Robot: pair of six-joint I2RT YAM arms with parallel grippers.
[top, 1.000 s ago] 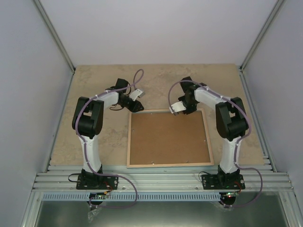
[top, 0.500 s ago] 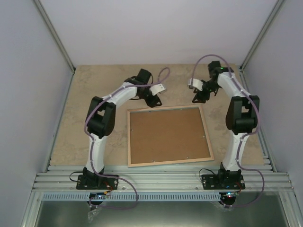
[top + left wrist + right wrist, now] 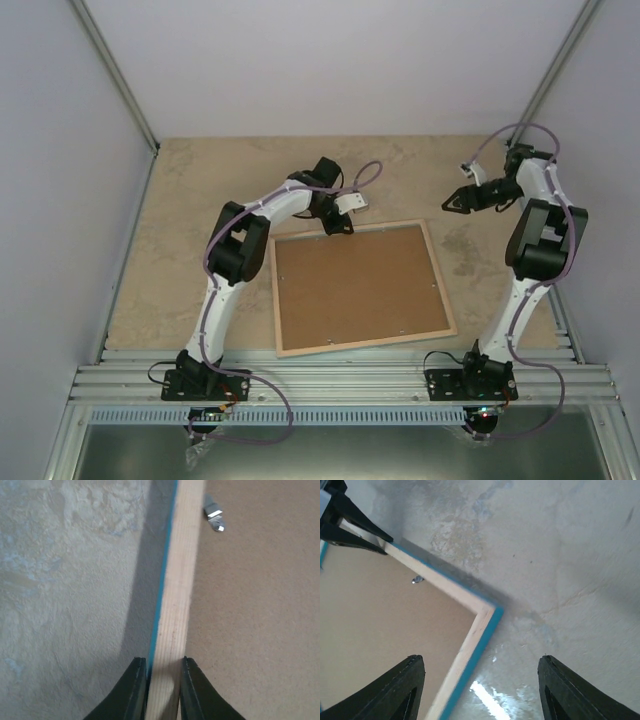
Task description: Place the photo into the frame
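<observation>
at the far edge of the frame (image 3: 441,283), close to the middle of that edge, the left gripper (image 3: 338,226) is clamped on the pale wooden rail, one finger on each side. the frame lies face down on the table (image 3: 190,250), its brown hardboard backing (image 3: 358,285) facing up. a small metal tab (image 3: 215,520) sits on the backing beside the gripped rail. the right gripper (image 3: 449,204) hangs beyond the frame's far-right corner, jaws wide apart and holding nothing.
</observation>
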